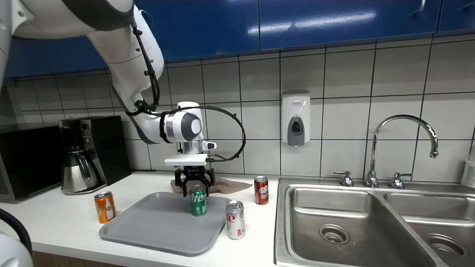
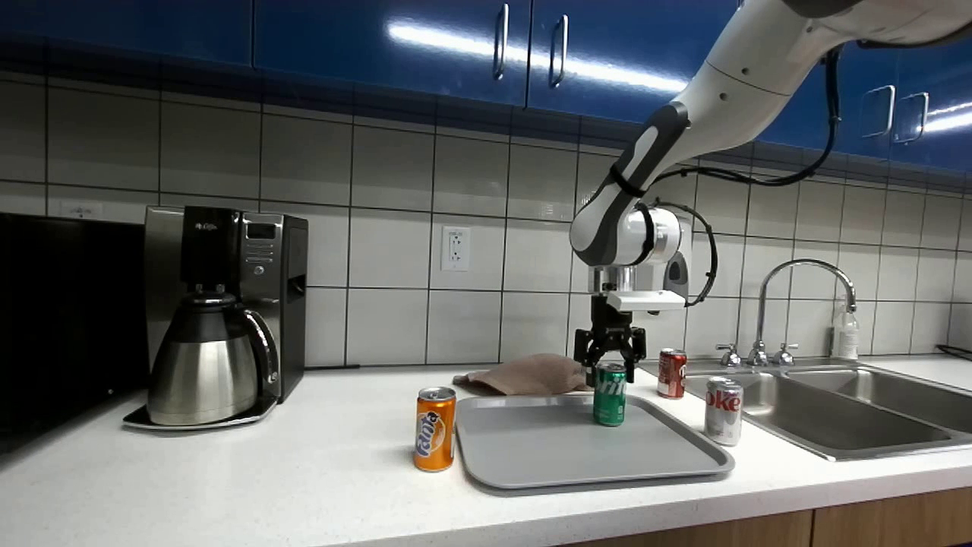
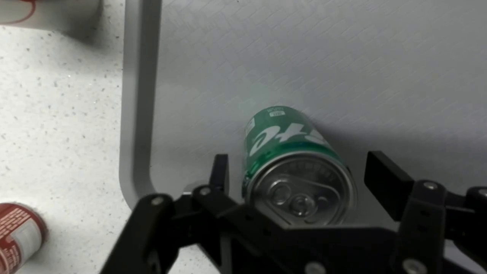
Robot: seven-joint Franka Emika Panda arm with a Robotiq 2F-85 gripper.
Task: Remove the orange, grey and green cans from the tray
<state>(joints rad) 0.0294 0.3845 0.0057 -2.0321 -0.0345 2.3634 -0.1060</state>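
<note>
The black gripper (image 1: 196, 192) hung low over the flat grey tray (image 1: 156, 224), pointing down. Its jaws were wide apart w/ the green can (image 2: 609, 406) btwn them, & in the wrist view a bit of space showed on each side of the can. In both exterior views the jaw tips were a little lower than the can's top. The green can stood up straight on the tray, nr the back corner on the sink (image 1: 282, 230) side.

The orange can (image 2: 435, 429) was off the tray. It stood on the white counter (image 2: 304, 486), just beside the tray on the coffee maker (image 2: 258, 292) side; couldn't tell if they touched. The grey can (image 1: 236, 220) was off the tray too. It stood on the counter on the sink side, w/ a thin strip of counter btwn it & the tray in the wrist view.

A red can (image 1: 261, 191) stood up straight on the counter nr the sink, farther back than the grey can. A brown cloth (image 2: 528, 376) lay bunched up behind the tray. The coffee maker had a shiny silver pot (image 2: 205, 372) sitting in it.
</note>
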